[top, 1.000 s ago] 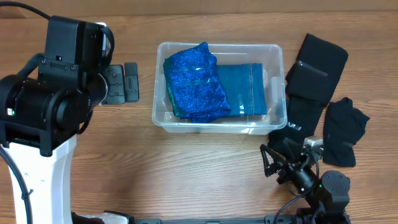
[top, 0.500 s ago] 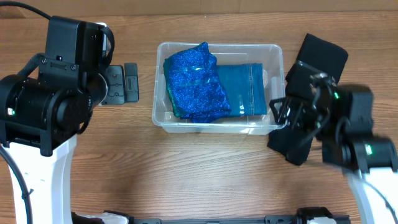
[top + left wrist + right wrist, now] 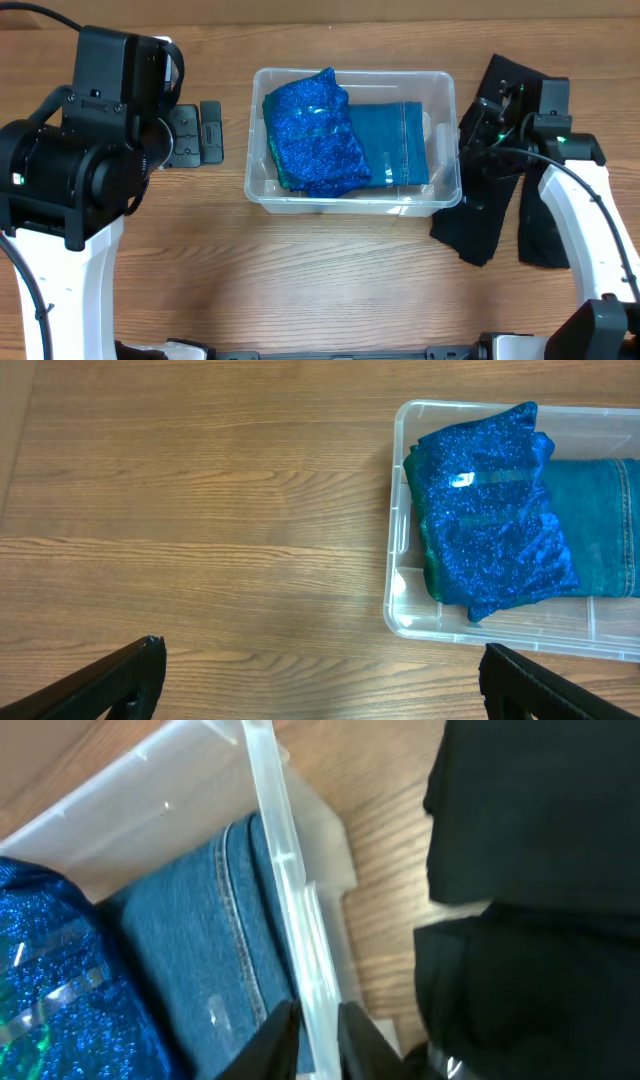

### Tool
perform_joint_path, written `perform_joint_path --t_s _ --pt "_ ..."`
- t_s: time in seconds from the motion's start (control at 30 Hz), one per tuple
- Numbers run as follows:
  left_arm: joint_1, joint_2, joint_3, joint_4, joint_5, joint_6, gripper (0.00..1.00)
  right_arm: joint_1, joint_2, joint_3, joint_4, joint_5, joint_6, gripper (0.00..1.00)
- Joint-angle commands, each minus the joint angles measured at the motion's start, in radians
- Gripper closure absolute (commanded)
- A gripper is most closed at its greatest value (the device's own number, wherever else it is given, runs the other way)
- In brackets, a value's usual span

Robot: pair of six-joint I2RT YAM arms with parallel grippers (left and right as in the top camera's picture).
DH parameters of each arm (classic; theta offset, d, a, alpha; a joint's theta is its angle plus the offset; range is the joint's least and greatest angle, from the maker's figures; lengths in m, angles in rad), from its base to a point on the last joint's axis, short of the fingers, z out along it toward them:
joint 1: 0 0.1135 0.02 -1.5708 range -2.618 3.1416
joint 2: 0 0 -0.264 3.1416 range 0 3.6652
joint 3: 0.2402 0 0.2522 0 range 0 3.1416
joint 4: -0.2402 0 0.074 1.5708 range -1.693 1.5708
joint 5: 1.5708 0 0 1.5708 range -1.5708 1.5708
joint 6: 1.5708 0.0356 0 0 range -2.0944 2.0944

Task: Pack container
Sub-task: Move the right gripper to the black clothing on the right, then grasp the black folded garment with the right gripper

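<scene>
The clear container (image 3: 350, 72) stands in the middle of the table. A sparkly blue garment (image 3: 315, 130) lies in its left half, partly over folded blue denim (image 3: 395, 140). My right gripper (image 3: 468, 150) is shut on the container's right wall. In the right wrist view its two fingers (image 3: 283, 1038) pinch the clear rim (image 3: 290, 870), one inside by the denim (image 3: 190, 960) and one outside. My left gripper (image 3: 320, 660) hangs wide open over bare wood, left of the container (image 3: 400, 520), holding nothing.
Black garments (image 3: 515, 90) lie on the table right of the container, one piece (image 3: 470, 225) towards the front and another (image 3: 545, 215) under my right arm. They fill the right side of the right wrist view (image 3: 540, 830). The left arm's bulky body (image 3: 90, 150) covers the table's left.
My right arm swung from the table's front edge up to the container's right wall, and its jaws closed onto the rim. The left arm stayed still.
</scene>
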Motion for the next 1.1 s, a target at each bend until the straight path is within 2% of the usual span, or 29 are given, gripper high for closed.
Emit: perform_joint_path --t_s 0.0,0.07,0.27,0.4,0.5,0.6,0.67,0.7,0.77,0.8,0.9,1.07 --pt "0.005 -0.003 0.002 0.002 -0.017 0.018 0.00 -0.005 0.069 0.032 0.028 0.011 0.003 0.90" --pt "0.005 -0.003 0.002 0.002 -0.017 0.018 0.00 -0.005 0.123 0.032 0.040 0.008 0.006 0.96" --pt "0.005 -0.003 0.002 0.002 -0.017 0.018 0.00 -0.003 0.181 0.032 0.035 -0.182 -0.013 0.96" --pt "0.005 -0.003 0.002 0.002 -0.017 0.018 0.00 -0.003 0.180 0.032 0.038 -0.354 -0.143 0.96" --pt "0.005 -0.003 0.002 0.002 -0.017 0.018 0.00 -0.003 0.180 0.032 0.027 -0.407 -0.195 0.96" --pt "0.005 -0.003 0.002 0.002 -0.017 0.018 0.00 -0.009 0.180 0.033 0.017 -0.354 -0.187 0.94" --pt "0.005 -0.003 0.002 0.002 -0.017 0.018 0.00 -0.044 0.174 0.035 -0.044 -0.167 -0.004 0.74" --pt "0.005 -0.003 0.002 0.002 -0.017 0.018 0.00 -0.058 0.169 0.035 -0.071 -0.127 0.039 0.66" --pt "0.005 -0.003 0.002 0.002 -0.017 0.018 0.00 -0.086 0.161 0.035 -0.132 -0.100 0.082 0.44" --pt "0.005 -0.003 0.002 0.002 -0.017 0.018 0.00 -0.103 0.157 0.035 -0.178 -0.100 0.093 0.28" --pt "0.005 -0.003 0.002 0.002 -0.017 0.018 0.00 -0.164 0.157 0.026 -0.345 -0.044 0.130 0.01" --pt "0.005 -0.003 0.002 0.002 -0.017 0.018 0.00 -0.257 0.157 -0.045 -0.408 -0.011 0.126 0.00"
